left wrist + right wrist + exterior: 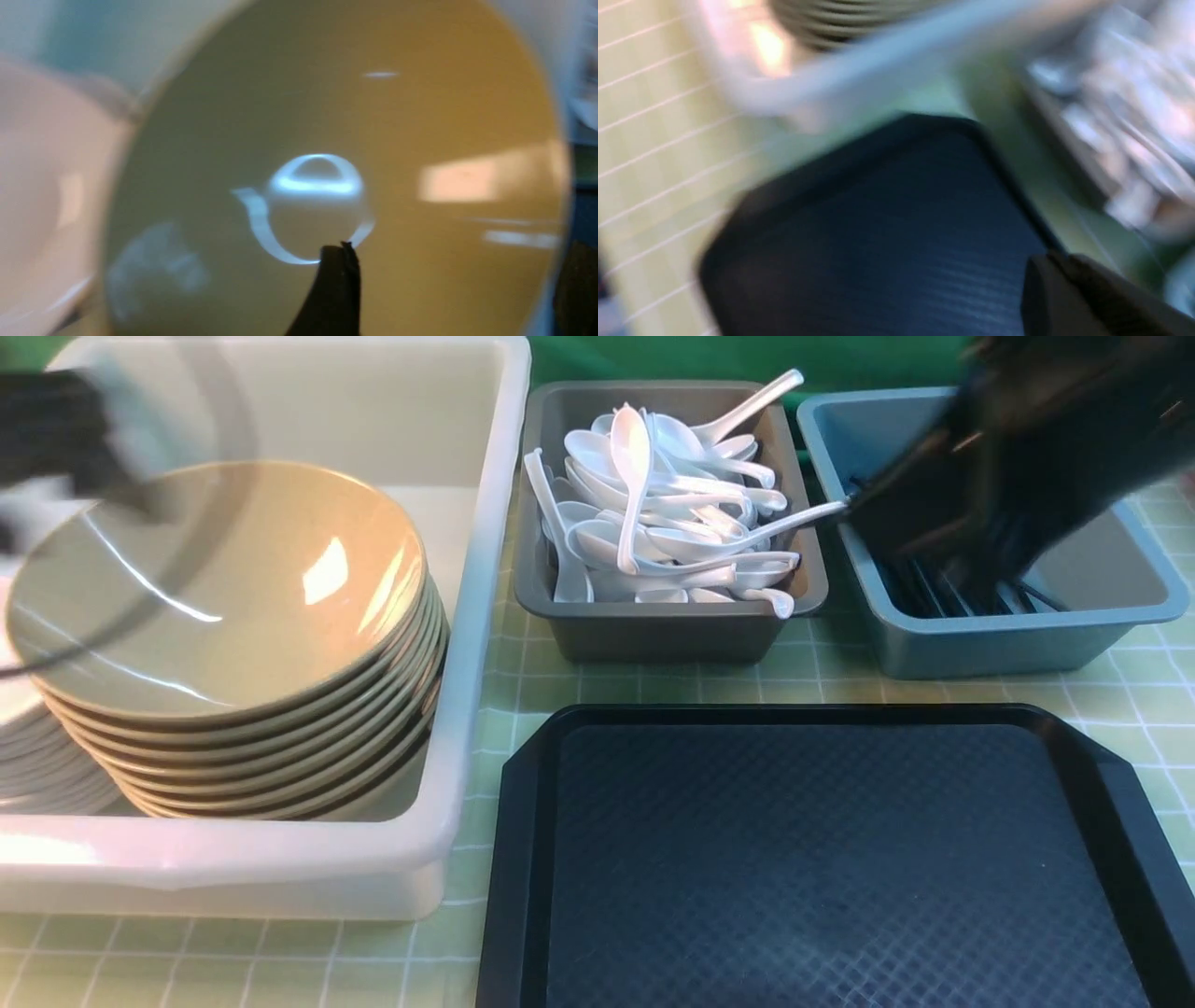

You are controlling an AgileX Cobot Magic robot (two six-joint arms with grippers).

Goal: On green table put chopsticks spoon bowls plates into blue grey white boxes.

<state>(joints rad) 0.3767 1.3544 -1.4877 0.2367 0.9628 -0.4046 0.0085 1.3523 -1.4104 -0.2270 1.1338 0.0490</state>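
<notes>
A stack of olive bowls (233, 644) stands in the white box (485, 616), with white plates (37, 756) stacked beside it at the far left. My left gripper (93, 457) is a blur over the box's back left. In the left wrist view it (458, 261) is open just above the top bowl (327, 116), holding nothing. White spoons (653, 513) fill the grey box (653, 635). Black chopsticks (943, 588) lie in the blue box (1008, 644). My right gripper (873, 495), blurred, hangs above the blue box's left rim, next to a protruding spoon handle (803, 516). Its fingers (1045, 280) look shut and bare.
A large black tray (822, 859) lies on the green checked table (523, 691) in front of the grey and blue boxes, with nothing on it. The three boxes stand side by side along the back.
</notes>
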